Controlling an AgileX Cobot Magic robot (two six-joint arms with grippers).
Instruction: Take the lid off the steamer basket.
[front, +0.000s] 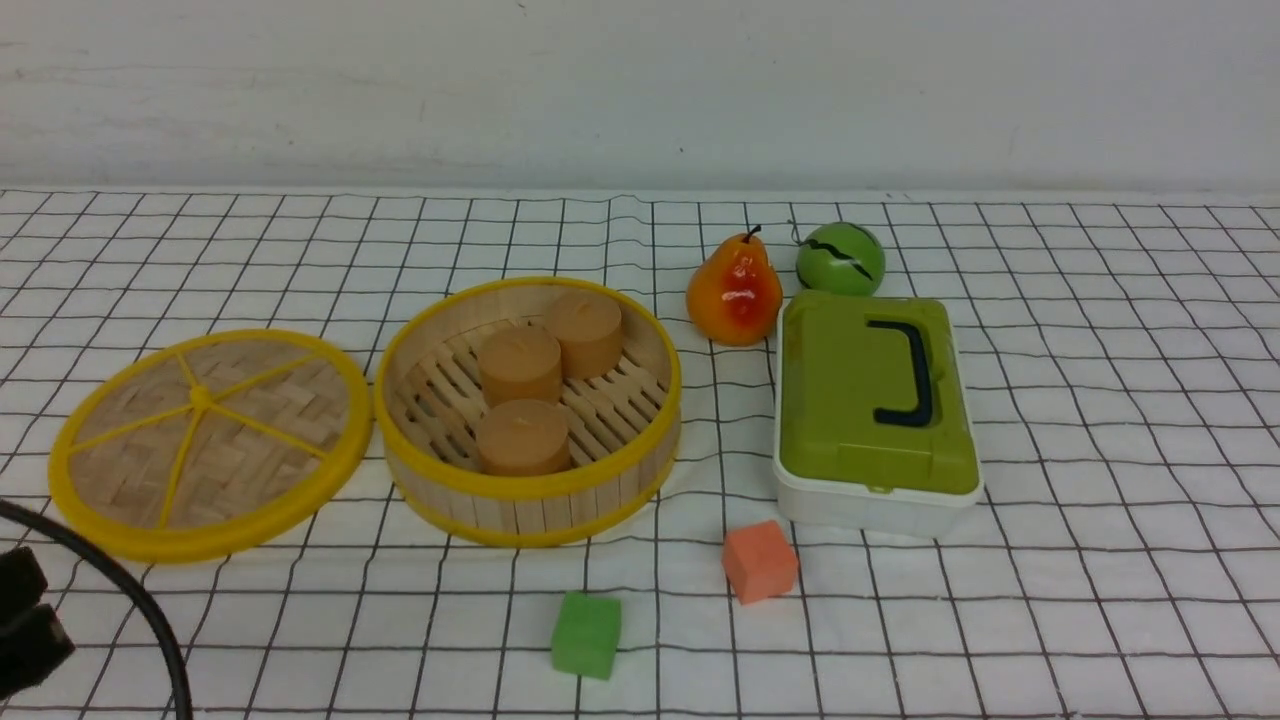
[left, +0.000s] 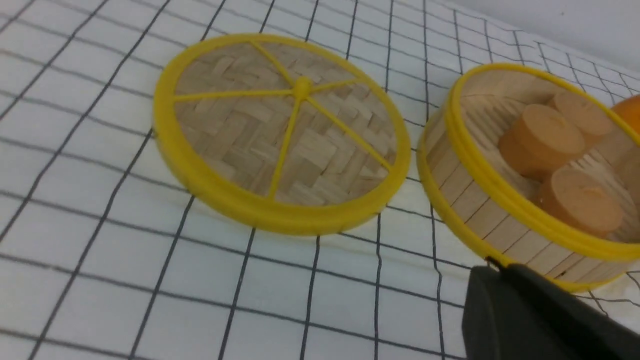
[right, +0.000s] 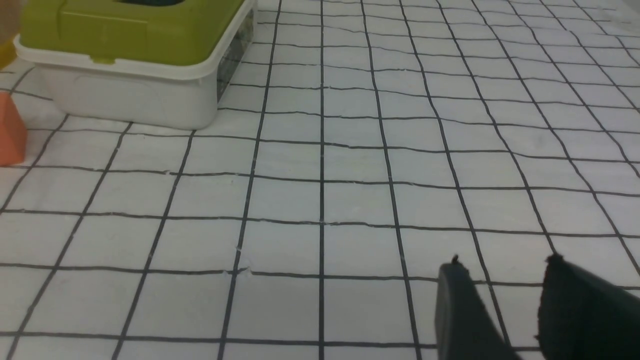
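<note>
Left gripper (front: 22, 620) barely in at the bottom left corner of the front view, black, mostly cut off by the frame edge. In the left wrist view, only one dark finger (left: 525, 315) at lower right, so jaw spread not readable. Right gripper (right: 502, 272) at lower right of the right wrist view, two black fingers (right: 460, 315) parted, a clear gap between them.

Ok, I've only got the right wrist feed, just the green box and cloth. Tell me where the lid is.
Observer: The lid lies flat on the cloth, off the steamer basket and on its left.
Operator: Check the basket's inside.
Observer: Its top is open; three tan cylinders stand on its slatted floor.
</note>
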